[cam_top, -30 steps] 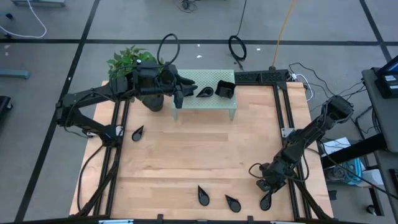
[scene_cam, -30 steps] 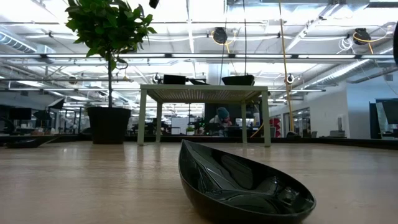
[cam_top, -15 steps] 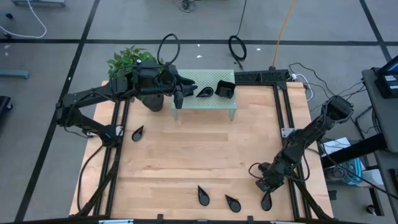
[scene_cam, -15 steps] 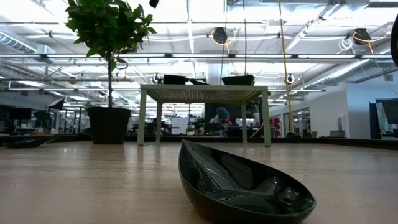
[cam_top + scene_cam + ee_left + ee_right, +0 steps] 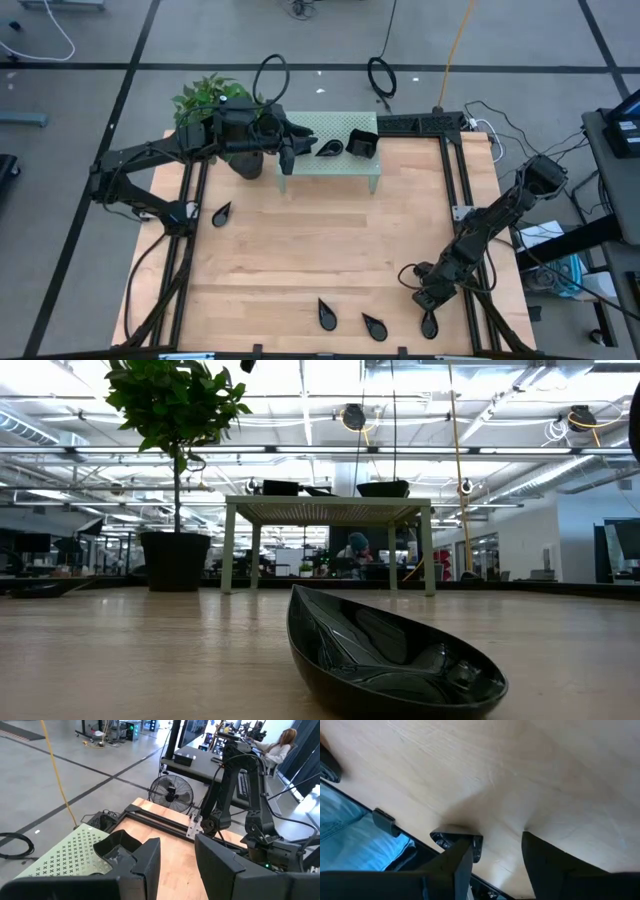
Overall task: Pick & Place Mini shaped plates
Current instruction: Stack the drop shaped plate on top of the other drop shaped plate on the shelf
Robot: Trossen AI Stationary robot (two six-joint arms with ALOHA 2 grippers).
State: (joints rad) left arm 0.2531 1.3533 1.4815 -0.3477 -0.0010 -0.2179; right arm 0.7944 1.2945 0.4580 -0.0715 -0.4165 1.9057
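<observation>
- Wooden worktop (image 5: 300, 250): we see three teardrop plates (image 5: 373, 325) near its 6 o'clock edge, the middle bare.
- Right claw (image 5: 425, 296) released above one; left claw (image 5: 288, 156) parted, empty, beside the green stand (image 5: 340, 165) at 12 o'clock.

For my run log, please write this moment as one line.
left gripper: open, empty, by rack | right gripper: open, empty, low beside teardrop plate | table: four teardrop plates

Grey floor (image 5: 100, 40), floor fan (image 5: 172, 796), ceiling lights (image 5: 300, 400)
</observation>
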